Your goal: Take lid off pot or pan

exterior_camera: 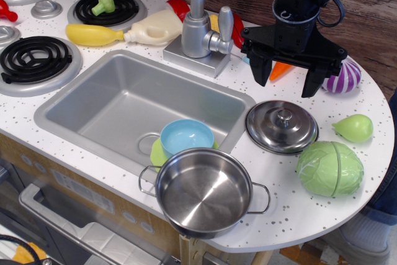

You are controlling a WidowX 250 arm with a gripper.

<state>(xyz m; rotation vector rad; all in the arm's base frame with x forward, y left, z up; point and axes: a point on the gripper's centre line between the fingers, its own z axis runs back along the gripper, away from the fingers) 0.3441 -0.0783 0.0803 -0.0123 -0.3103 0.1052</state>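
Observation:
The shiny steel lid (281, 127) with its small round knob lies flat on the white counter, right of the sink and apart from the pot. The steel pot (203, 192) with two wire loop handles stands open at the counter's front edge. My gripper (285, 80) hangs above the lid, jaws spread wide and empty, its black fingers (258, 71) clear of the knob.
A light-blue bowl (186, 136) on a green one sits in the sink (118, 100) just behind the pot. A green cabbage (330, 168), a pear (355, 128), a purple onion (343, 76) and an orange carrot (280, 70) surround the lid. The faucet (198, 20) stands to the left.

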